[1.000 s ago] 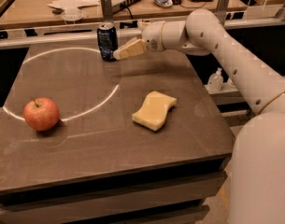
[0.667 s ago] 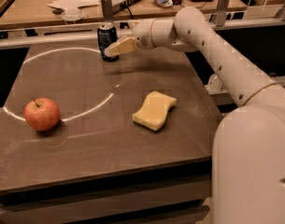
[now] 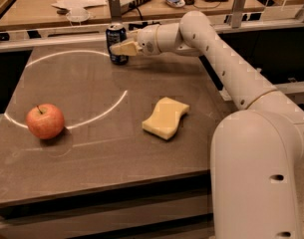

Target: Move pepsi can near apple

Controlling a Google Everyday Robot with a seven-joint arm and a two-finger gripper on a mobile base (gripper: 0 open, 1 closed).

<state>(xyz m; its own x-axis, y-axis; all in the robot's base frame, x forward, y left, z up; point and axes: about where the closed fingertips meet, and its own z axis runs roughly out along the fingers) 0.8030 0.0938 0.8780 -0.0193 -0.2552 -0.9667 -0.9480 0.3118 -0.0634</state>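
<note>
The pepsi can (image 3: 115, 34) is dark blue with a silver top and stands upright at the far edge of the dark table (image 3: 91, 148), left of middle. The apple (image 3: 45, 121) is red with yellowish patches and sits near the table's left side, well in front of the can. My gripper (image 3: 117, 49) reaches in from the right and is at the can's lower half, its pale tip crossing in front of the can. Whether it presses on the can does not show.
A pale yellow wavy-edged sponge (image 3: 165, 117) lies right of the table's middle. A white curved light reflection shows on the tabletop. Behind the table runs a rail (image 3: 52, 38) and a cluttered wooden desk (image 3: 52, 9). My white arm (image 3: 226, 63) and base (image 3: 261, 173) fill the right side.
My gripper has moved left from just beside the can to overlap its lower half. The can, apple and sponge have stayed in place.
</note>
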